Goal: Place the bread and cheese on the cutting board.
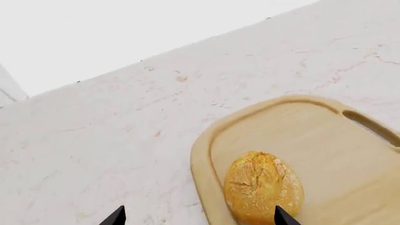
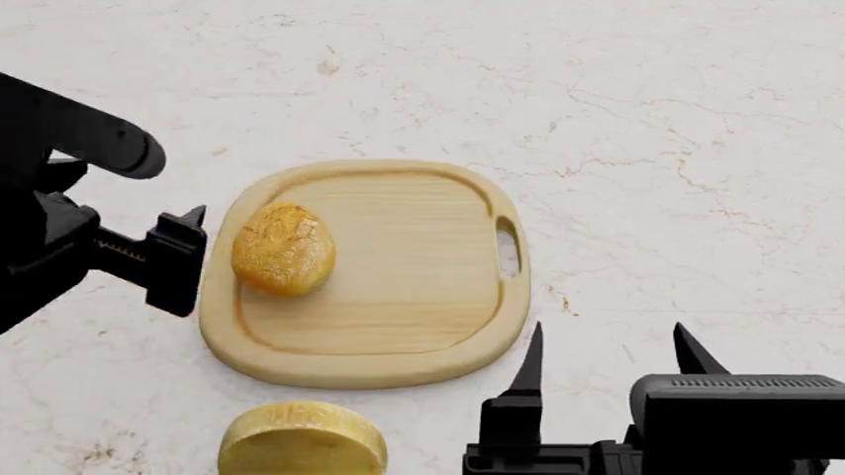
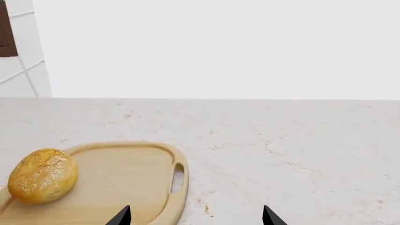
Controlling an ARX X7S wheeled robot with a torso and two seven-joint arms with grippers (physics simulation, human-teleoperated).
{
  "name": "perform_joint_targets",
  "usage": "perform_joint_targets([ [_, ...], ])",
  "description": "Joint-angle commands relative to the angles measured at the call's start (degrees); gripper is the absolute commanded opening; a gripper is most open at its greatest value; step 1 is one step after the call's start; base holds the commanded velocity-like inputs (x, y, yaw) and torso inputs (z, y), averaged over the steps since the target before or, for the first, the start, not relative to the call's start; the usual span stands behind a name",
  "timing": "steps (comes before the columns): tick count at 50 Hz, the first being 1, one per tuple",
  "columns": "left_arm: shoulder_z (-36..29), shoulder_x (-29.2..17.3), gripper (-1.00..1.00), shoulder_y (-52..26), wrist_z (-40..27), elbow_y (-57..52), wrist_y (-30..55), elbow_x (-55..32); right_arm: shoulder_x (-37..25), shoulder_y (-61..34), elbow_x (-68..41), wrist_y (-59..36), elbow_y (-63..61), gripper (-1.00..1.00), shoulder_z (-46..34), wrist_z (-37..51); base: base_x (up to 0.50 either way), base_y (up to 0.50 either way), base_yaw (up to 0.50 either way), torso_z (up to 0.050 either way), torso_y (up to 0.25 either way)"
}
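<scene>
**Bread on the board, cheese off it**

The bread [image 2: 283, 248] sits on the cutting board [image 2: 396, 297], close to the board's left edge and well away from the slot handle [image 2: 508, 247] at the opposite, right end. It lies inside the groove that runs around the rim. The board rests flat on a pale marble counter [image 2: 660, 119].

The cheese [image 2: 303, 439] lies on the counter just beyond the board's near edge, toward its near-left corner, apart from the board and from the bread.

The left gripper [image 2: 178, 259] hangs beside the board's left edge, near the bread. Its jaws stand wide with nothing between them; in the left wrist view the 2 fingertips [image 1: 114, 217] show far apart, the bread [image 1: 263, 187] near 1 of them.

The right gripper [image 2: 610, 358] hovers over bare counter off the board's near-right corner, jaws wide and empty, its 2 fingertips [image 3: 120, 217] well apart in the right wrist view.
</scene>
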State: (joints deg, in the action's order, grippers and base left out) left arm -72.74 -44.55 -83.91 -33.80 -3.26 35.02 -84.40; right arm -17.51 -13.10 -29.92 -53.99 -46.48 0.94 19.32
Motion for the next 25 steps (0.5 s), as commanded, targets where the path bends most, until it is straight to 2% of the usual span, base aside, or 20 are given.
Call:
perform_joint_targets([
  [1,2.5,-18.5,1.0,12.7,-13.9,-28.7,-11.9,0.8,-0.3,-6.2,-3.6,-7.0,-0.7,1.0,0.4,1.0,0.0,0.0,0.0,0.0,0.0],
  [2,2.7,-19.7,1.0,14.6,-13.9,-30.0,-14.7,1.2,0.6,-9.3,-6.3,-10.0,0.3,1.0,2.4,0.9,0.0,0.0,0.0,0.0,0.0],
  [4,3.0,-21.1,1.0,16.7,-14.2,-31.4,-18.1,2.1,-0.9,-12.8,-6.3,-12.0,1.2,1.0,0.6,0.5,0.0,0.0,0.0,0.0,0.0],
  [6,3.4,-24.1,1.0,21.2,-15.8,-34.7,-25.4,4.3,-2.2,-17.9,-7.3,-16.3,3.2,1.0,-1.7,-0.2,0.0,0.0,0.0,0.0,0.0],
  [7,3.0,-24.8,1.0,22.6,-16.9,-35.8,-26.8,5.6,-1.5,-19.5,-9.7,-18.4,3.8,1.0,-0.1,-1.0,0.0,0.0,0.0,0.0,0.0],
  [9,2.0,-24.1,1.0,24.0,-18.2,-36.3,-26.5,8.0,-1.9,-22.4,-11.3,-20.3,4.9,1.0,0.9,-1.8,0.0,0.0,0.0,0.0,0.0],
  [15,1.0,-22.9,1.0,27.1,-18.5,-35.5,-29.5,11.2,-3.3,-36.7,-19.2,-34.5,7.5,1.0,5.8,-2.6,0.0,0.0,0.0,0.0,0.0],
  [20,1.2,-23.2,1.0,27.8,-18.1,-33.8,-30.9,11.4,-12.9,-50.0,-42.9,-35.9,20.2,1.0,-3.5,8.6,0.0,0.0,0.0,0.0,0.0],
  [23,1.3,-23.2,1.0,28.2,-17.8,-32.9,-31.7,11.6,-15.4,-56.8,-40.9,-34.8,23.9,1.0,-10.2,4.2,0.0,0.0,0.0,0.0,0.0],
  [25,1.3,-23.4,1.0,28.4,-17.8,-33.1,-31.8,11.8,-18.6,-63.0,-43.1,-35.7,27.5,1.0,-18.8,1.1,0.0,0.0,0.0,0.0,0.0],
])
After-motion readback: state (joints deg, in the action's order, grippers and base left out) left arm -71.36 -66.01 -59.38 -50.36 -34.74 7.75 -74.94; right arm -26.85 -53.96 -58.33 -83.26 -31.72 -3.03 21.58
